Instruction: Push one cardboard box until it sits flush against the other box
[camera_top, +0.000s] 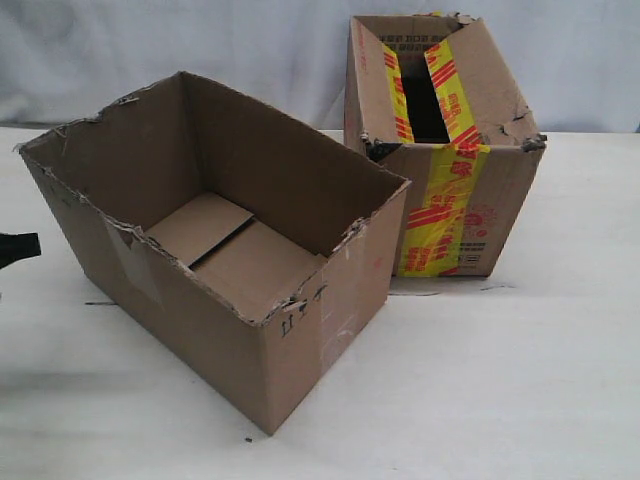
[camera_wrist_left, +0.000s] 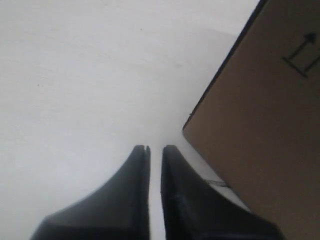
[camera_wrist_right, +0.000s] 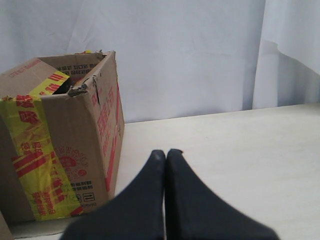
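Observation:
The plain cardboard box (camera_top: 200, 320) with a torn rim stands open at centre left, turned at an angle. Black symbols mark its near corner. The other box (camera_top: 500, 190), with yellow-and-red tape, stands behind it to the right. One corner of the plain box comes close to the taped box's front, and their sides are not parallel. My left gripper (camera_top: 15, 248) is at the left edge, a little apart from the plain box (camera_wrist_left: 265, 125). Its fingers (camera_wrist_left: 155, 148) are shut with a thin slit between them. My right gripper (camera_wrist_right: 166, 152) is shut and empty, beside the taped box (camera_wrist_right: 75, 145).
Both boxes rest on a white table (camera_top: 500, 400). A pale curtain (camera_wrist_right: 200, 55) hangs behind the table's far edge. The right gripper does not show in the exterior view.

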